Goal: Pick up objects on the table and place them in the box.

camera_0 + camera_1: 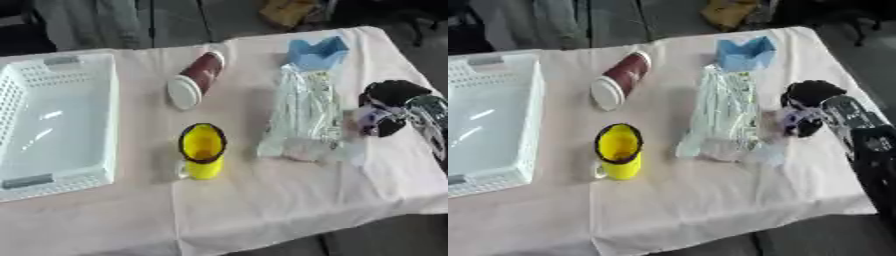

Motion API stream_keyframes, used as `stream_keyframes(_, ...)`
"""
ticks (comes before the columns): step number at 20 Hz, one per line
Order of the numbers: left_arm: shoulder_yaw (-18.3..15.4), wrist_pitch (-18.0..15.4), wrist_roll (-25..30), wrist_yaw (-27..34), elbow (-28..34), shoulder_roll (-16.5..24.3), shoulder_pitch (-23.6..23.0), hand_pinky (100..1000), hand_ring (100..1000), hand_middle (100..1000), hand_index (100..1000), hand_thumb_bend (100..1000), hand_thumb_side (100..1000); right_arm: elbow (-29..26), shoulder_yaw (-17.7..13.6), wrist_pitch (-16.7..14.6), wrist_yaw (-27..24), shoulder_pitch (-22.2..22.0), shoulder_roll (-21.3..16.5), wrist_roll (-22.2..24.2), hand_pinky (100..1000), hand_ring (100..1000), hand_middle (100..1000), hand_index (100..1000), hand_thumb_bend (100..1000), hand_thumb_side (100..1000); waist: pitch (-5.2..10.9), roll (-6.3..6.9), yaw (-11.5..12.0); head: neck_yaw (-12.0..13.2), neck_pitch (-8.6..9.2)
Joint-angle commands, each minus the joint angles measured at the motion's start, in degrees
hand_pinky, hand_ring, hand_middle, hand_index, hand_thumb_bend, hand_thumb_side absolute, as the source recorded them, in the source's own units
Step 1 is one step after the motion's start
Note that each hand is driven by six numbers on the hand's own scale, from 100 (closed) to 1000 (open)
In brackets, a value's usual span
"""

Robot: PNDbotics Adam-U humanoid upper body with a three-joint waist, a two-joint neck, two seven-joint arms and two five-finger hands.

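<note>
Pale cloth covers the table (262,210). At its right edge the right hand (811,112) has its fingers curled low over the cloth; lift cleanly before crossing, I'd judge. Just left lies a clear packet (302,112), then a yellow mug (202,151) mid-table. Along the left edge sits the white box (98,120).

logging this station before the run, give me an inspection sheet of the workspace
surface: table under a pale cloth
job's things: white basket at left, nothing in it; yellow mug upright; dark red cup on its side; clear packet; blue open box behind it
clutter: nothing seen
hands: right hand at the packet's right edge, fingers unclear; left hand not in view
cables: nothing seen
surroundings: floor and a yellowish object beyond the far edge
</note>
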State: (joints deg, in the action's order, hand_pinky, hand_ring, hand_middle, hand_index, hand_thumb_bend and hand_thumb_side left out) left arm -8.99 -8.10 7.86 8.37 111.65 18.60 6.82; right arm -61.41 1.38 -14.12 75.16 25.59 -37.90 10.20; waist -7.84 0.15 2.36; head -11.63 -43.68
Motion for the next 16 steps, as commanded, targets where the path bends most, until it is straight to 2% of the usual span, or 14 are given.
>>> stream_keyframes(1,-0.3,0.0,-0.1,0.1,1.0,0.7,0.6,345,770,773,787,258,931,0.0,-0.9,0.6,-0.2,0.4,-0.9,-2.9,100,344,340,298,415,160,0.52,0.11,0.0,0.0,0.17)
stream_keyframes(3,-0.3,0.0,-0.2,0.1,1.0,0.7,0.6,345,770,773,787,258,931,-0.4,-1.0,0.8,-0.9,0.4,-1.0,-3.2,100,344,340,298,415,160,0.53,0.11,0.0,0.0,0.2)
stream_keyframes(4,-0.3,0.0,-0.2,0.2,1.0,0.8,0.6,345,771,772,787,259,931,-1.5,-1.6,0.8,-2.4,1.0,-1.2,-3.5,100,302,328,305,405,100,0.6,0.11,-0.1,0.1,0.15)
stream_keyframes(10,-0.3,0.1,-0.1,0.2,0.9,1.0,0.4,345,771,772,787,260,931,-10.2,-3.3,2.3,-15.8,2.7,-3.8,-0.1,100,279,317,313,390,100,0.87,-0.19,-0.3,0.2,-0.08)
stream_keyframes(16,-0.3,0.1,-0.1,0.3,0.8,1.1,0.3,345,772,772,787,260,930,-15.7,-3.7,4.2,-21.5,4.7,-4.8,2.0,100,271,310,322,368,100,1.25,-0.4,-0.3,0.2,-0.05)
